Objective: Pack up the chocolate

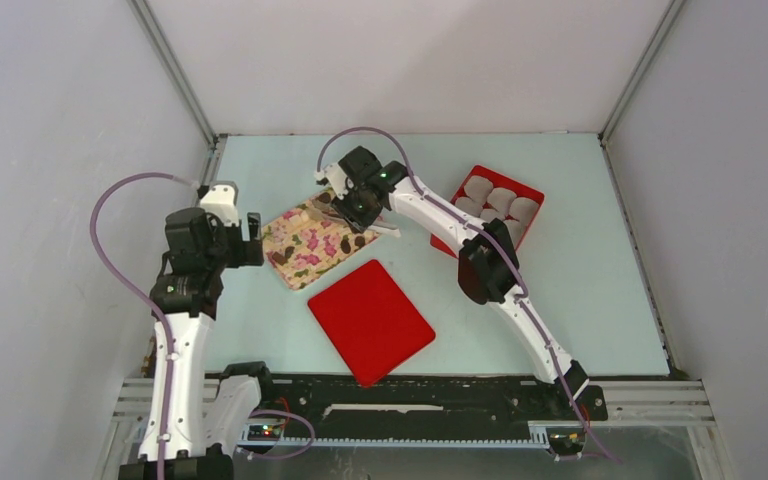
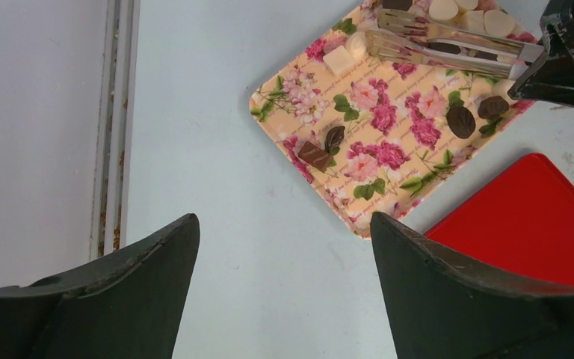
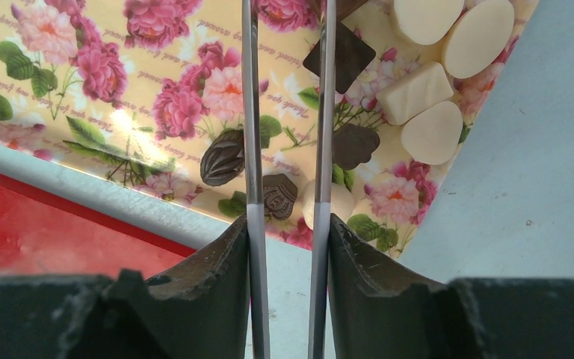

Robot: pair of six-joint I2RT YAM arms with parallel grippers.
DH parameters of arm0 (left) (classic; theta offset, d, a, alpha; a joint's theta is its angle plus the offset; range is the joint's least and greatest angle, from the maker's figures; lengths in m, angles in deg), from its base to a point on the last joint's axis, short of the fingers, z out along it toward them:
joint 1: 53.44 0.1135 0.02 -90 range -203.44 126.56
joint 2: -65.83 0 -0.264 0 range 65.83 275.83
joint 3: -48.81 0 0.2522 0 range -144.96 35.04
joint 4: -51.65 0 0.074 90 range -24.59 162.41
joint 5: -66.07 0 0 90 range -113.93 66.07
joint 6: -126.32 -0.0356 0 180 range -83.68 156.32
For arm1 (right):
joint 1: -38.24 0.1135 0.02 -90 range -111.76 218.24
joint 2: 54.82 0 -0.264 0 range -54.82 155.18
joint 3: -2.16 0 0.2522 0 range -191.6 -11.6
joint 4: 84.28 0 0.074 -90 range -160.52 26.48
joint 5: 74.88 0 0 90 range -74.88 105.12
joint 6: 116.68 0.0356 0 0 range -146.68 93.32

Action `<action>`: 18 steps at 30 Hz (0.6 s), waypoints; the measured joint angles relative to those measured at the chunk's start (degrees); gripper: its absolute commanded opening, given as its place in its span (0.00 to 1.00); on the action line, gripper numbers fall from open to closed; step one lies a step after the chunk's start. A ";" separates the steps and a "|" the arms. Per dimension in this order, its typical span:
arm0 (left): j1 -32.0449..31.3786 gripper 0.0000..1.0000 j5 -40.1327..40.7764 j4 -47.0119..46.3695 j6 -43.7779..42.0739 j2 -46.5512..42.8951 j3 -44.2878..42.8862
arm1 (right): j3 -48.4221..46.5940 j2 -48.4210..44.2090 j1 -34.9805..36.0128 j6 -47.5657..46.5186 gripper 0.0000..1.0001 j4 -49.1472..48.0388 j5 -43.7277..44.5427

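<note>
Chocolate (image 2: 461, 120): dark and cream pieces lie loose on the flowered tray (image 2: 389, 120), most of them toward its far corner.
Right gripper (image 3: 288, 232): above the tray, fingers pinching the two arms of metal tongs (image 3: 250, 112), which reach out over the pieces with a gap between the arms.
Left gripper (image 2: 284, 222): just left of the tray, fingers spread wide, holding nothing.
Red lid (image 1: 370, 320): beside the tray's near edge.
Red box (image 1: 475, 178) of paper cups (image 1: 500, 200): right of the tray.
</note>
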 measured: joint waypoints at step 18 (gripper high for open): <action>0.11 0.87 -4.98 -0.70 0.24 -0.70 1.46 | 12.57 -22.14 -3.04 -1.16 0.26 1.44 -9.55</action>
